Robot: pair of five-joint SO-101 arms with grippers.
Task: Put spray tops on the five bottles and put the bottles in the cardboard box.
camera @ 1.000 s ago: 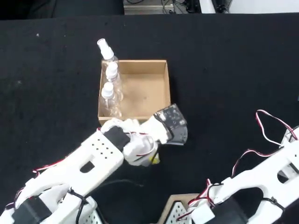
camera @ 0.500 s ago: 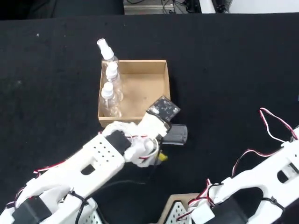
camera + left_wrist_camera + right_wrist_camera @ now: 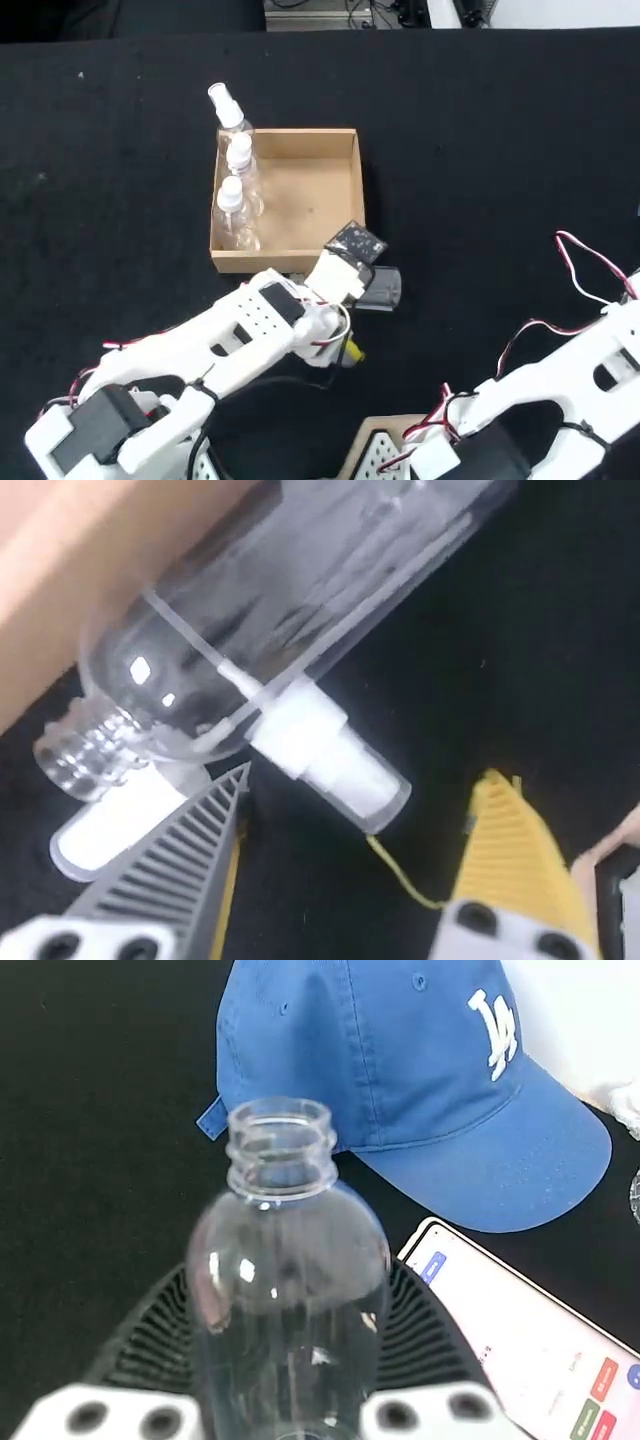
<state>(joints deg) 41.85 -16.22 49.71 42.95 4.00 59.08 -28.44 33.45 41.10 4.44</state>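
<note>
Rightward the left arm (image 3: 230, 340) has swung; left gripper (image 3: 368, 780) gapes wide over a loose spray top (image 3: 320, 755) beside an uncapped bottle (image 3: 280, 590) lying against the cardboard box (image 3: 340, 135). Right gripper (image 3: 290, 1350) clamps another open bottle (image 3: 285, 1250), blue cap (image 3: 400, 1080) and phone (image 3: 510, 1340) behind.

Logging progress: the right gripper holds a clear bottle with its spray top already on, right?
Not quite. The right gripper does hold a clear bottle, but it is not topped yet: its neck is open, as the right wrist view shows.
</note>
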